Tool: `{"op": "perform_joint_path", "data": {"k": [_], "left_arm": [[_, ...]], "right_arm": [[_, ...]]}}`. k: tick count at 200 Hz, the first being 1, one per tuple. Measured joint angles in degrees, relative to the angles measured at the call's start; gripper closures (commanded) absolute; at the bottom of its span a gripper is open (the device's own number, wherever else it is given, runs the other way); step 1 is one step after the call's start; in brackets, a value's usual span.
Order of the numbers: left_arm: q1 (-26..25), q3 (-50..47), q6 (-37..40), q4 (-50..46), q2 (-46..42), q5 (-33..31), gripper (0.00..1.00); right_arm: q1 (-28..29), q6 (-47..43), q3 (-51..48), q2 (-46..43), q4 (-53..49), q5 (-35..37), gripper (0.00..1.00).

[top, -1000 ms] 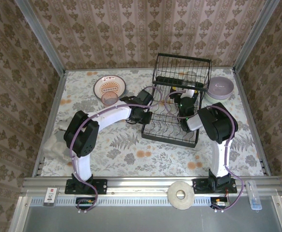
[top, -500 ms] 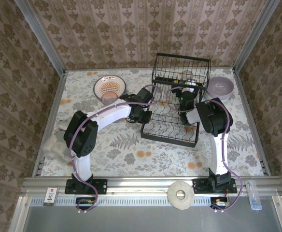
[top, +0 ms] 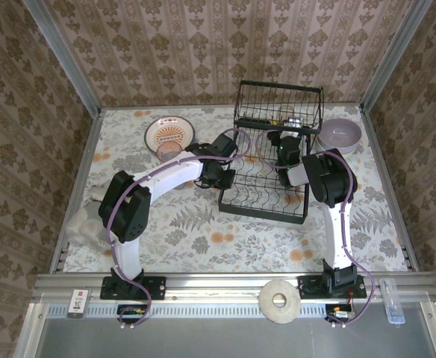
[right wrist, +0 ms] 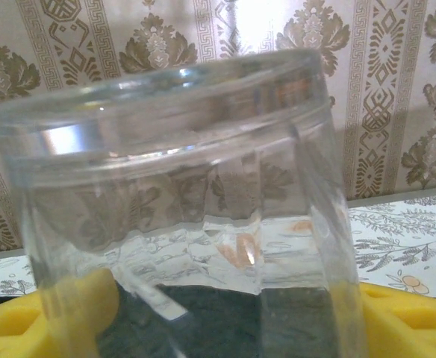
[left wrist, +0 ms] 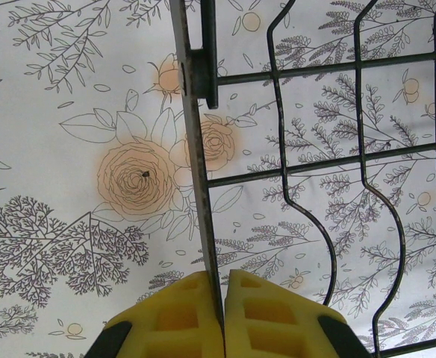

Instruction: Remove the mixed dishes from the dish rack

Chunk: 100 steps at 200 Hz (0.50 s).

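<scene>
The black wire dish rack [top: 266, 195] stands at the table's back right. My left gripper [top: 222, 173] is at its left side, shut on a flat black frame bar [left wrist: 195, 149] that runs between the yellow fingers [left wrist: 175, 321]. My right gripper [top: 288, 142] reaches into the rack's upper tier. There a clear glass tumbler [right wrist: 181, 186] stands upright between its yellow fingers [right wrist: 408, 321], which press against both sides. An orange-centred plate [top: 170, 134], a pinkish tumbler [top: 169, 153] and a lilac bowl [top: 340, 136] rest on the table outside the rack.
The floral tablecloth [top: 203, 224] covers the table, walled by patterned panels on three sides. A crumpled cloth [top: 83, 224] lies at the left edge. A tape roll [top: 280, 300] sits on the front rail between the arm bases.
My right gripper has moved farther back into the rack's upper tier and closed in around the glass tumbler. The left gripper has stayed shut on the rack bar.
</scene>
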Motion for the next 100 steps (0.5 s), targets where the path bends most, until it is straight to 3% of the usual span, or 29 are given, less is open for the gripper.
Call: {"op": "perform_joint_path", "data": {"k": [18,45,100], "left_arm": [[0.0,0.0,-0.17,-0.02,0.0,0.0,1.0],[0.0,0.0,-0.31,-0.04,0.0,0.0,1.0],[0.11,0.61,-0.66,-1.6,1.44,-0.52,1.0]], "right_arm": [[0.0,-0.26,0.17,0.07,-0.17,-0.61,0.47],[0.0,-0.9,0.2,0.07,-0.17,-1.66,0.67],[1.2,-5.09,-1.14,-0.2,1.05,-3.41,0.83]]}}
